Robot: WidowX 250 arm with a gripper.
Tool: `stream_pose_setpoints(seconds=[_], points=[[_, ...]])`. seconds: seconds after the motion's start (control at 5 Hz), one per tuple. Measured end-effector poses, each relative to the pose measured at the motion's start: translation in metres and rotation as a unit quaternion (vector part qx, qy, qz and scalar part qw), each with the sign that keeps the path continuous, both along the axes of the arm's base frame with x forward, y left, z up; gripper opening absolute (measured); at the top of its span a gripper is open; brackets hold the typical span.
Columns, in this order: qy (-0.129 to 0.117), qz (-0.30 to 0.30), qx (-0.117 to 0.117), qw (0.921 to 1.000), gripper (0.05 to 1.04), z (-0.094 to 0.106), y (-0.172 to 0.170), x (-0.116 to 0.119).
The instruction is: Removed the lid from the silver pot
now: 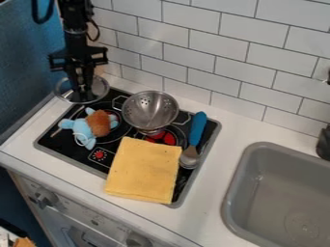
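Observation:
The black gripper (82,96) hangs down at the upper left, over the back left corner of the stove. Around its lower end shows a round clear lid (101,90) with a thin metal rim; the gripper hides the lid's middle, and whether it holds the lid is unclear. Right of the gripper, a silver bowl-shaped pot (149,115) with small holes stands uncovered on the back part of the stove, its inside in view. A gap separates the lid from this pot.
A blue and brown plush toy (88,128) lies on the left of the black stove (48,141). A yellow cloth (144,170) covers the front middle, beside a blue-handled spoon (197,129). The grey sink (236,185) is at the right, the tiled wall behind.

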State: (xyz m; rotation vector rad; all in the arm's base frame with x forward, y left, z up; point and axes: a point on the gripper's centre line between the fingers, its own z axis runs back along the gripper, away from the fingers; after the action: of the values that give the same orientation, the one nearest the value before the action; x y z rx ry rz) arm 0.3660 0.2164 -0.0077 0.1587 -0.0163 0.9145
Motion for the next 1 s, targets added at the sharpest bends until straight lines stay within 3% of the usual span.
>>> stream_pose_setpoints(seconds=[0.2, 0.4, 0.6, 0.8, 1.0], points=[[0.010, 0.005, -0.014, 0.9998, 0.283, -0.017, 0.001, 0.010], [-0.004, -0.012, -0.018, 0.9998, 0.283, -0.032, -0.002, 0.023], [-0.029, -0.055, -0.009, 0.9980, 0.283, -0.037, -0.008, 0.034], [-0.055, -0.101, 0.008, 0.9933, 0.347, -0.040, -0.016, 0.033], [-0.056, -0.123, -0.007, 0.9909, 0.638, -0.040, -0.027, 0.025]])
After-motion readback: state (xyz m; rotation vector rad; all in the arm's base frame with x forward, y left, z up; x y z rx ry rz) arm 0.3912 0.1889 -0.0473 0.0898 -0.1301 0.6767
